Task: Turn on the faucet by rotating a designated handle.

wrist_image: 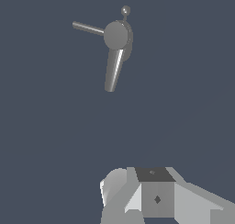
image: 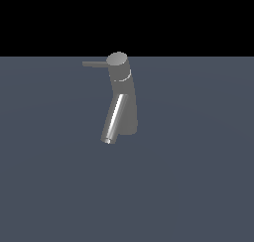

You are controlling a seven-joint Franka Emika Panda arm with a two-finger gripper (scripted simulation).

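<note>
Nearest the wrist camera is the claw (wrist_image: 151, 195), seen as a block of white and grey housing with a dark top plate at the frame's lower edge. Its fingertips are out of frame, so whether the jaws stand apart or together cannot be told. It holds nothing visible.

Well apart from the claw, across a stretch of bare slate-blue floor (wrist_image: 55, 140), stands the faucet (wrist_image: 118, 37). In the wrist view it is seen almost from above: the flat round cap faces the camera, and the shiny tubular spout (wrist_image: 112, 69) slants away from under the cap. The handle (wrist_image: 88, 28), a thin straight rod, projects sideways from the cap. A small grey knob (wrist_image: 125, 10) on a short stem shows just beyond the cap.

From the exterior view the faucet (image: 125, 94) stands upright on the floor (image: 198, 186), alone; no part of the arm appears there. The handle (image: 95, 64) points horizontally toward the exterior view's left. The spout (image: 113, 119) slopes down and slightly left from the body, ending just above the floor.
</note>
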